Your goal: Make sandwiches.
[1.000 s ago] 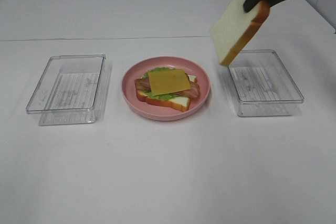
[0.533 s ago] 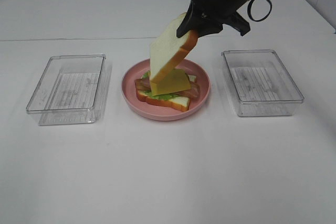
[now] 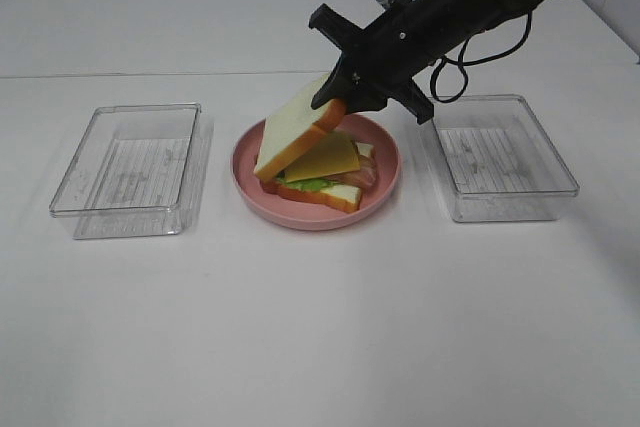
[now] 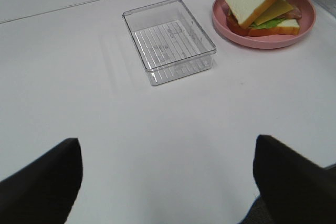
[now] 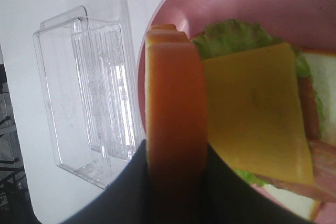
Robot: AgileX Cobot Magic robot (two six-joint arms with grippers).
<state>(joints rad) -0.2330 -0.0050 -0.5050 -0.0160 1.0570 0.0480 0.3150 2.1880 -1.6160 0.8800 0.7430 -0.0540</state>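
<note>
**A:** right tool (image 3: 338,99) is clamped on the crust edge of the top bread slice (image 3: 296,135), fingers pinching it from both sides. Slice is tilted, low end down on the left side of the stack, high end up at the tool.

**B:** so where's the rest of the sandwich?

**A:** sitting on the round pink plate (image 3: 385,185) mid table (image 3: 320,327). Bottom bread slice (image 3: 330,195), green lettuce (image 3: 312,184) poking out, bacon strips (image 3: 358,176), then the yellow cheese slice (image 3: 325,157) on top. The tilted slice covers the left part of the cheese; whether its low edge actually touches the stack, can't tell from up high.

**B:** and the left tool?

**A:** left tool (image 4: 168,182) is spread wide with nothing in it. In its own camera you just see the two dark fingers (image 4: 39,182) far apart over bare table, well away from the plate.

**B:** anything else around?

**A:** two clear plastic trays: left tray (image 3: 130,162) and right tray (image 3: 500,152), one each side of the plate, not touching it. The right arm (image 3: 470,2) reaches in over the right tray's back corner.
</note>
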